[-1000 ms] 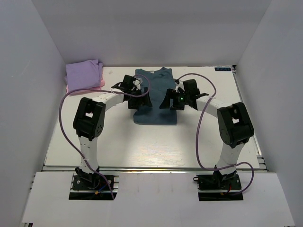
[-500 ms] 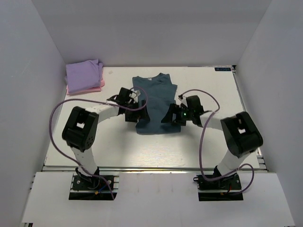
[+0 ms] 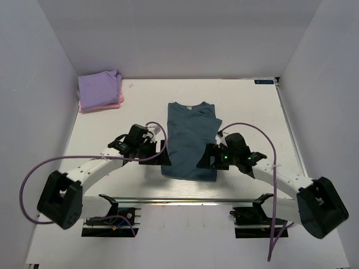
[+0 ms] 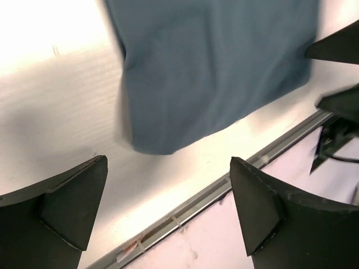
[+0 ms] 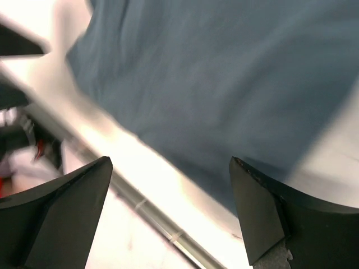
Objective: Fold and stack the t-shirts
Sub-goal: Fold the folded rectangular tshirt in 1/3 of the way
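Three t-shirts are on the desk (image 3: 252,112). The teal-blue shirt (image 3: 190,137) lies folded into a long strip in the middle, with its collar toward the far edge and its hem close to the near edge. The lavender shirt (image 3: 100,86) sits folded at the far left corner on top of the pink shirt (image 3: 116,103). The pink one is almost wholly hidden, and only a thin strip shows along its near side.

The left end effector (image 4: 168,165) is low at the hem's left corner. Its fingers are spread wide and hold nothing, and only the shirt's corner and bare desk show ahead of them. The right end effector (image 5: 171,162) is at the hem's right corner, also spread wide and empty.

From above, the shirt's near corners show just nearer than both end effectors, but it is impossible to say whether the fingers touch the cloth. The right wrist view is smeared, and the shirt runs off its top and right sides. The metal rail (image 4: 224,190) along the near edge is blurred in both wrist views.
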